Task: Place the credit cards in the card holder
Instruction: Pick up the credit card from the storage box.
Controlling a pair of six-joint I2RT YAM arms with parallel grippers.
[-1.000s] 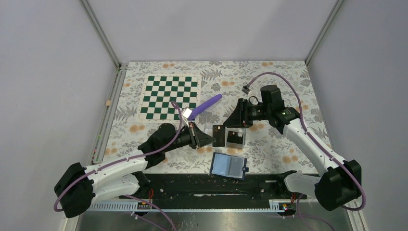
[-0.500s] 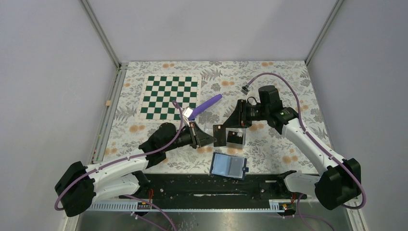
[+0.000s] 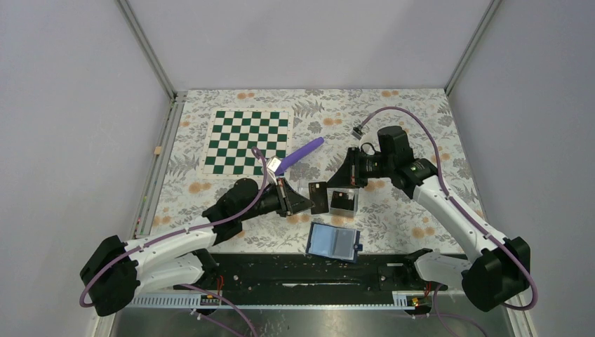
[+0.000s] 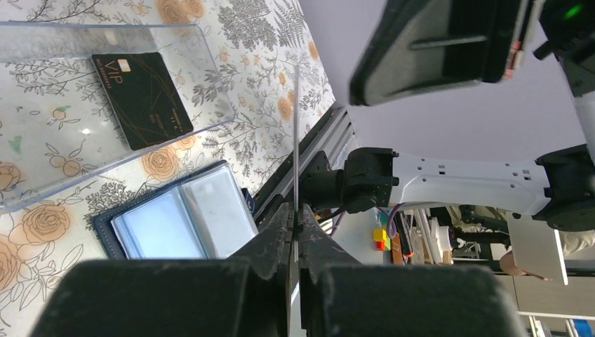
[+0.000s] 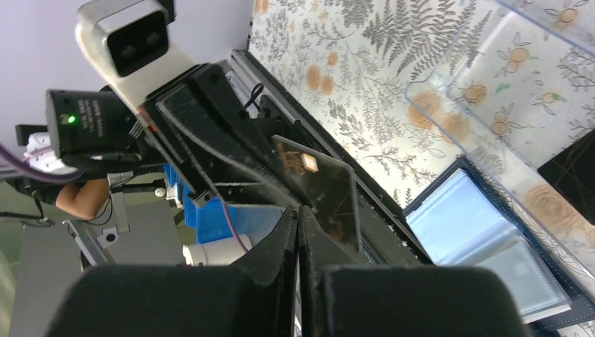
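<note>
The card holder [image 3: 334,241] lies open near the front edge, navy with pale inner pockets, and also shows in the left wrist view [image 4: 175,225] and the right wrist view [image 5: 484,239]. My left gripper [image 3: 303,203] is shut on a dark credit card [image 3: 319,198], held upright on edge beside the clear tray [image 3: 353,208]. The card shows edge-on in the left wrist view [image 4: 296,140] and face-on in the right wrist view [image 5: 319,189]. A second black card [image 4: 144,98] lies in the tray. My right gripper [image 3: 334,181] is shut with nothing visibly in it, just by the held card's far corner.
A green-and-white chessboard mat [image 3: 249,140] lies at the back left. A purple stick-like tool [image 3: 302,153] lies between the mat and the grippers. The black base rail [image 3: 316,270] runs along the near edge just in front of the card holder.
My right gripper has closed, staying almost in place. My left gripper and the card have stayed in place.
</note>
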